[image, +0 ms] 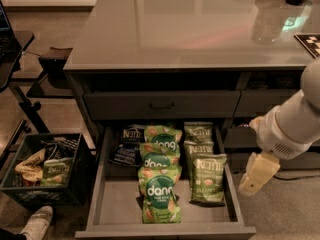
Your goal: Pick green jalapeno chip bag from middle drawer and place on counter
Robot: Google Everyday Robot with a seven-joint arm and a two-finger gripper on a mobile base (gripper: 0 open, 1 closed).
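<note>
The middle drawer [118,200] is pulled open below the counter [190,24]. Three olive-green Kettle jalapeno chip bags lie in a column at its right: the front one [207,179], the middle one [199,151] and the back one [198,131]. My gripper [257,175] hangs on the white arm just outside the drawer's right wall, level with the front bag and apart from it. It holds nothing that I can see.
Three brighter green dang bags [160,194] lie down the drawer's middle, and a dark blue Kettle bag [129,144] lies at the back left. A shut drawer with a bar handle [162,105] is above. A black crate [45,166] of snacks and a shoe [37,221] are at the left.
</note>
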